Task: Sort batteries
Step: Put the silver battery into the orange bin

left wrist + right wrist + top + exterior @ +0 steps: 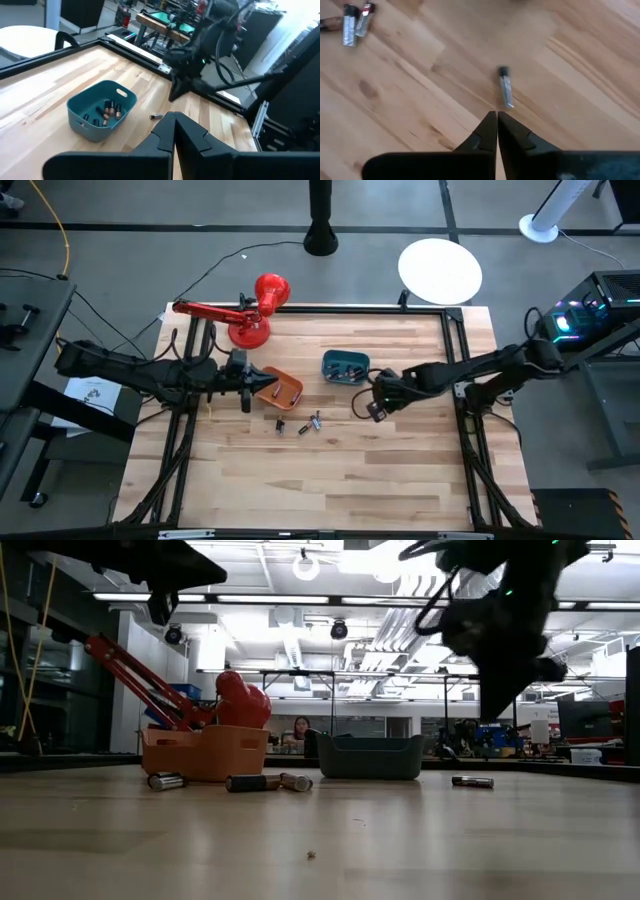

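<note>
My right claw (496,116), pressed together and empty, hangs over a lone battery (505,87) just right of the table's middle, aiming to grab it; the left claw (174,117), also closed, waits above the orange bin (278,388).

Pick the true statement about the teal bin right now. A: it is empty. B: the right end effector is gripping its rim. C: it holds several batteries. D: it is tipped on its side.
C: the left wrist view shows several batteries lying on the floor of the upright teal bin, while the right end effector hovers over the table away from it, fingers together and holding nothing.
</note>
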Robot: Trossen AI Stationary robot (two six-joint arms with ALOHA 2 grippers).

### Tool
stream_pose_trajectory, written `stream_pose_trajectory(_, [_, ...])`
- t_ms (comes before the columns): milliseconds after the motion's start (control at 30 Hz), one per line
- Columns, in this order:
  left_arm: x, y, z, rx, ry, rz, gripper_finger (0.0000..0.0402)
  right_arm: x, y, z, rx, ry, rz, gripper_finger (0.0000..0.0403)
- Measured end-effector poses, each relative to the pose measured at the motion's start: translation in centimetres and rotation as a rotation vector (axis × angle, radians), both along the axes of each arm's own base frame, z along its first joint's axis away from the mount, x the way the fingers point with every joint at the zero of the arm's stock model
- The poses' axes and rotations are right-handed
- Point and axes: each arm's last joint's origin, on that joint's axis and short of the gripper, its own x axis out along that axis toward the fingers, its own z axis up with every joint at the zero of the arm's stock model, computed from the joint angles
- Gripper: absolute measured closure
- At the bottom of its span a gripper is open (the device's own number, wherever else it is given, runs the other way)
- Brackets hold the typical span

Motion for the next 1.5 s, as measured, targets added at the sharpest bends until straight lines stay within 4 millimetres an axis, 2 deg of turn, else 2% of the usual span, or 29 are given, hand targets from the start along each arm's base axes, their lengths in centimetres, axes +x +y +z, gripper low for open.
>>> stream_pose_trajectory(133, [0.0, 0.3, 0.0, -0.031, -0.010, 0.067, 0.0401, 1.1, 0.0, -1.4, -0.046, 0.020, 0.135, 0.0358])
stream_pose_trajectory(400, [-0.1, 0.7, 0.1, -0.048, -0.029, 0.212, 0.0401, 2.2, -0.4, -4.3, -0.147, 0.126, 0.236, 0.0231])
stream_pose_trajectory(533, [-0.2, 0.9, 0.1, -0.086, -0.051, 0.271, 0.0402, 2.5, -0.4, -5.4, -0.156, 0.171, 0.271, 0.0203])
stream_pose_trajectory(667, [-0.2, 0.9, 0.1, -0.113, -0.063, 0.281, 0.0402, 2.8, -0.5, -6.6, -0.140, 0.220, 0.263, 0.0206])
stream_pose_trajectory(767, [-0.2, 1.0, 0.2, -0.107, -0.066, 0.311, 0.0402, 3.1, -0.8, -7.6, -0.105, 0.237, 0.270, 0.0224])
stream_pose_trajectory(833, [-0.2, 1.2, 0.2, -0.100, -0.075, 0.336, 0.0401, 3.2, -0.8, -8.0, -0.084, 0.255, 0.284, 0.0258])
stream_pose_trajectory(933, [-0.1, 1.7, 0.8, -0.105, -0.128, 0.354, 0.0401, 3.2, -0.5, -8.2, -0.096, 0.263, 0.293, 0.0359])
stream_pose_trajectory(1000, [-0.1, 2.0, 1.4, -0.069, -0.175, 0.340, 0.0402, 3.1, -0.3, -7.6, -0.112, 0.242, 0.298, 0.0383])
stream_pose_trajectory(1100, [-0.1, 2.4, 2.4, 0.007, -0.244, 0.308, 0.0401, 3.5, -0.3, -5.2, -0.128, 0.160, 0.295, 0.0391])
stream_pose_trajectory(1133, [-0.2, 2.5, 2.7, 0.032, -0.264, 0.301, 0.0402, 4.2, -0.3, -3.8, -0.142, 0.083, 0.311, 0.0395])
stream_pose_trajectory(1200, [-0.5, 2.7, 3.3, 0.076, -0.293, 0.301, 0.0401, 6.4, -0.2, -0.3, -0.185, -0.152, 0.346, 0.0395])
stream_pose_trajectory(1267, [-0.9, 2.9, 3.7, 0.102, -0.313, 0.316, 0.0402, 8.2, -0.4, 1.9, -0.189, -0.304, 0.371, 0.0397])
stream_pose_trajectory(1433, [-2.0, 3.3, 4.5, 0.108, -0.363, 0.344, 0.0401, 13.5, -1.1, 4.7, -0.224, -0.545, 0.358, 0.0397])
stream_pose_trajectory(1500, [-2.4, 3.3, 4.7, 0.113, -0.374, 0.345, 0.0401, 15.6, -1.4, 4.9, -0.234, -0.579, 0.347, 0.0398])
